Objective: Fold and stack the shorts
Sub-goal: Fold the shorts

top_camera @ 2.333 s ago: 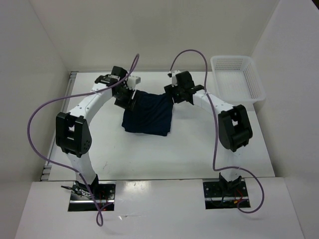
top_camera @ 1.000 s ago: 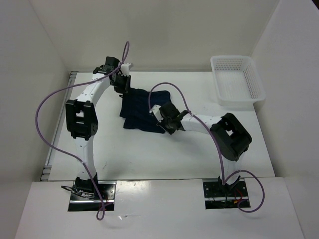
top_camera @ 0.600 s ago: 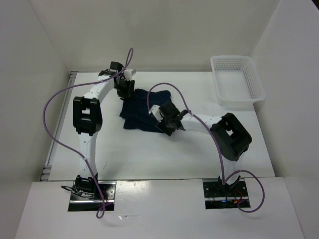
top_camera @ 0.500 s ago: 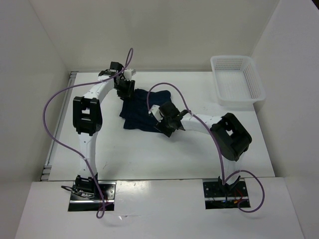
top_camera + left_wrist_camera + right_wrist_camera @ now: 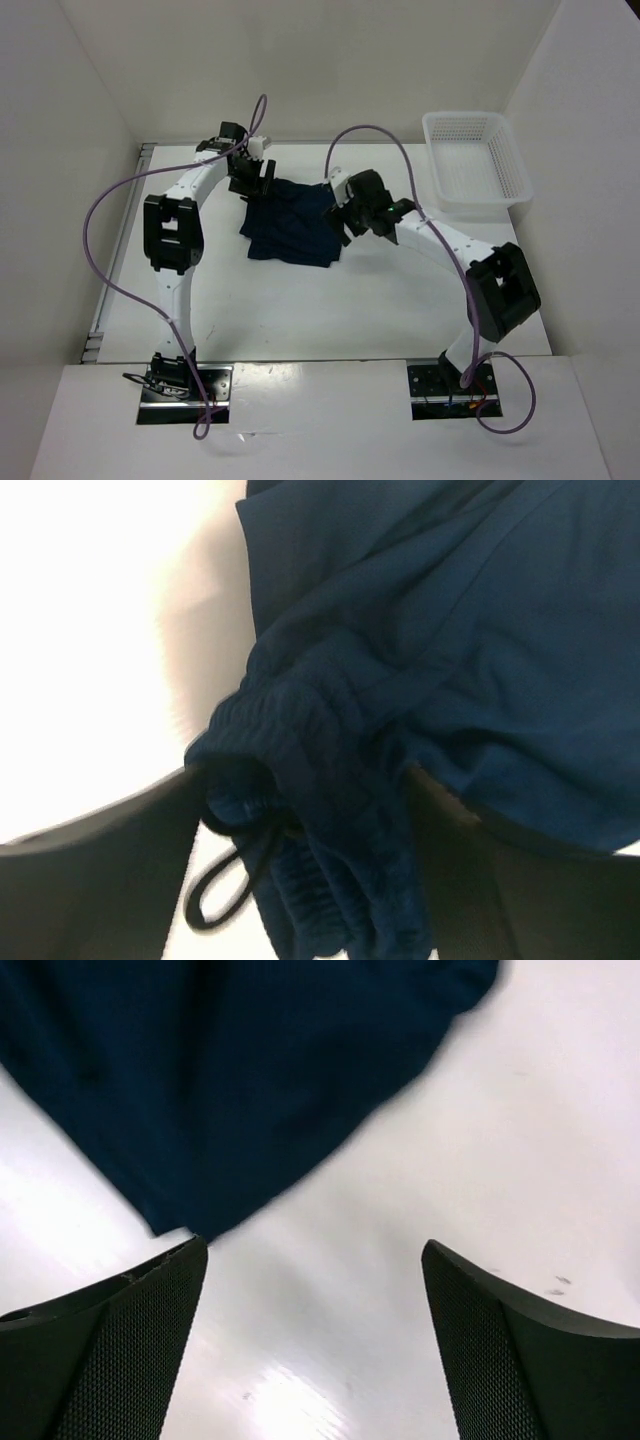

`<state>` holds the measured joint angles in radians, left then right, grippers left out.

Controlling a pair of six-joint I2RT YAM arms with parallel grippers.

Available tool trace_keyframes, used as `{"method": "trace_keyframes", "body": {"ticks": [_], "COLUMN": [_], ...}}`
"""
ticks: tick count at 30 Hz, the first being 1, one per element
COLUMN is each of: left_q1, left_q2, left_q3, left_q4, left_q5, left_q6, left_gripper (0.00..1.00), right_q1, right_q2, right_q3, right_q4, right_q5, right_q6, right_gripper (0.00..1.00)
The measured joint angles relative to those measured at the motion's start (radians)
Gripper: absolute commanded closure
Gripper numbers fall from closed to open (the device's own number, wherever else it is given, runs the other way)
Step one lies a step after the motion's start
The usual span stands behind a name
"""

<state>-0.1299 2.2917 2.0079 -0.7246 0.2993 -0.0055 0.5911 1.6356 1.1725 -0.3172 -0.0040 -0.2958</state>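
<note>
**Both arms reach over the table, both grippers open-fingered**

The white-and-black jointed left arm [image 5: 172, 228] rises from its base at the near edge and stretches toward the far side, its forearm angling right. Its black 2-finger left gripper [image 5: 251, 178] points down and to the right. In the left wrist view its fingers [image 5: 90, 880] stand wide apart.

The white-and-black jointed right arm [image 5: 455, 240] bends at its black elbow and reaches left toward the middle. Its black 2-finger right gripper [image 5: 343, 214] tilts downward, and its mesh-textured fingers [image 5: 100, 1360] are spread with nothing between them.
</note>
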Motion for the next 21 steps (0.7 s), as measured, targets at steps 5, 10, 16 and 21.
{"method": "trace_keyframes", "body": {"ticks": [5,10,16,21], "left_q1": [0.000,0.000,0.021,0.161], "left_q2": [-0.079,-0.250,-0.521,-0.701], "left_q3": [-0.020,-0.112,-0.346,-0.571], "left_q4": [-0.005,0.023,0.050,0.062], "left_q5": [-0.007,-0.020,-0.049,-0.034], "left_q6": [0.002,0.002,0.002,0.002], "left_gripper": [0.00,0.00,0.00,0.00], "right_q1": [-0.112,-0.171,-0.381,-0.584], "right_q2": [-0.030,-0.056,-0.119,-0.156], "right_q3": [0.025,0.025,0.025,0.039], "right_q4": [-0.012,-0.056,-0.107,-0.183], "right_q5": [0.031,0.061,0.069,0.040], "right_q6": [0.022,0.018,0.013,0.013], "right_gripper": [0.03,0.02,0.00,0.00]}}
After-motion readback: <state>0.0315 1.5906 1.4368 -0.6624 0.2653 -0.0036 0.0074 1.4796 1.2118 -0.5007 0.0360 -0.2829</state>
